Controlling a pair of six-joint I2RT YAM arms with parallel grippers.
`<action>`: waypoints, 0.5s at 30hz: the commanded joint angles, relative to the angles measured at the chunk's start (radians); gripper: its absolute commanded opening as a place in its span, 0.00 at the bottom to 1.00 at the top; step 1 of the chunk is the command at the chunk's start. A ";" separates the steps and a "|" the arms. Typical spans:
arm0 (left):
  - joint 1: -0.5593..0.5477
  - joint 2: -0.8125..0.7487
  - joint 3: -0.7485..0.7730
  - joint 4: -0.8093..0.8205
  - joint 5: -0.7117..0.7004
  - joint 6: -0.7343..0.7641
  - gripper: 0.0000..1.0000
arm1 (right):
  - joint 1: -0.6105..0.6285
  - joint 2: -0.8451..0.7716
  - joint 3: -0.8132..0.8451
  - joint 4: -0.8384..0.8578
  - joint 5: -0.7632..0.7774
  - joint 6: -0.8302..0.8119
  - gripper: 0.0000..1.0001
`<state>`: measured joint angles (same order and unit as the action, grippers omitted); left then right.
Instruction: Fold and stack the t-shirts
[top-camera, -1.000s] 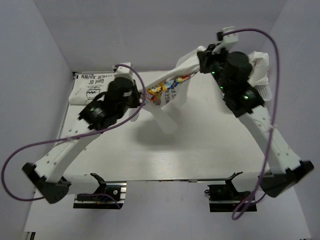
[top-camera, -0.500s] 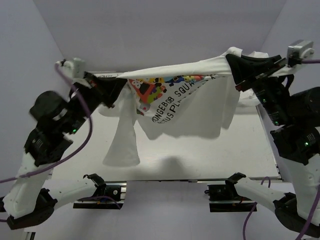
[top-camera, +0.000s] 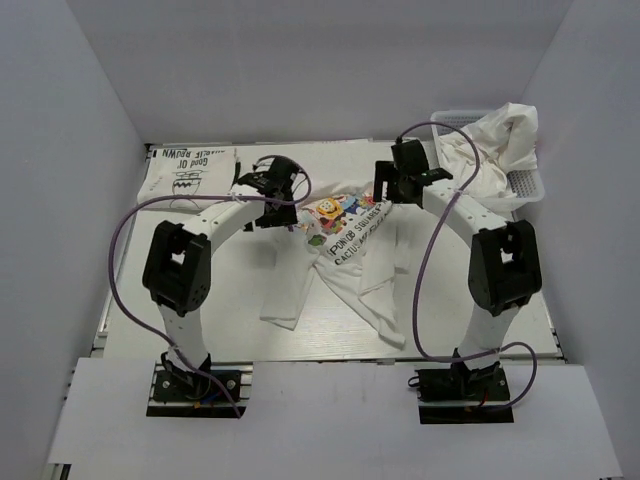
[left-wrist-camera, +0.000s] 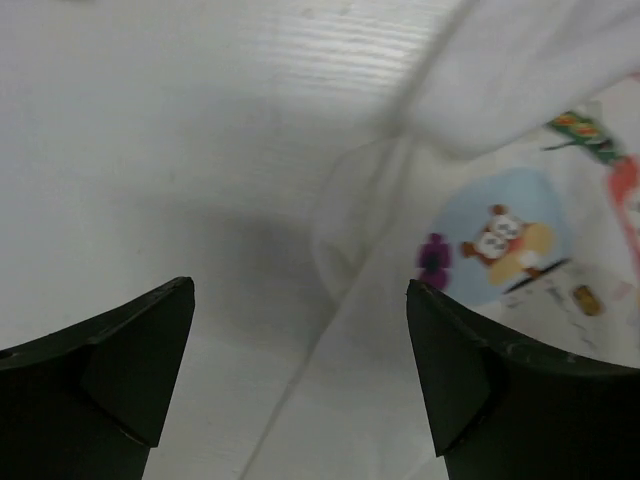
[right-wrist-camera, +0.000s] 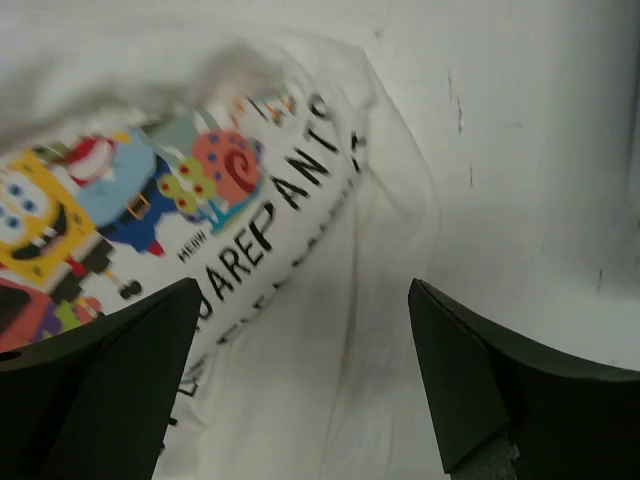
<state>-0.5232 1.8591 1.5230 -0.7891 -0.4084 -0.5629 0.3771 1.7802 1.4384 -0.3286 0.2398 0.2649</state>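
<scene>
White t-shirt (top-camera: 345, 262) with colourful cartoon print and black lettering, white mesh basket (top-camera: 527, 187)

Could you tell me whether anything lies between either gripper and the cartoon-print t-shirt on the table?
Nothing visible does. The left gripper and right gripper hang open over the far edge of the t-shirt, only cloth and table beneath.

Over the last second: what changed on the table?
The cartoon-print t-shirt, held stretched in the air between both arms, was let go and now lies rumpled on the table, print up. The left arm and right arm swung inward and down over it, jaws open. The folded t-shirt far left and the pile in the basket stayed put.
</scene>
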 joint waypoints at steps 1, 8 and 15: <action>0.037 -0.115 -0.003 -0.067 -0.014 -0.069 0.98 | -0.014 -0.059 0.090 -0.041 0.013 0.028 0.90; 0.019 -0.303 -0.324 -0.008 0.083 -0.106 1.00 | -0.006 -0.223 -0.154 0.008 -0.050 0.062 0.90; 0.019 -0.477 -0.679 0.016 0.296 -0.218 1.00 | -0.006 -0.479 -0.549 0.114 -0.140 0.189 0.90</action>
<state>-0.5053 1.4418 0.9321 -0.7712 -0.2256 -0.7063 0.3710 1.3781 1.0225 -0.2741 0.1761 0.3786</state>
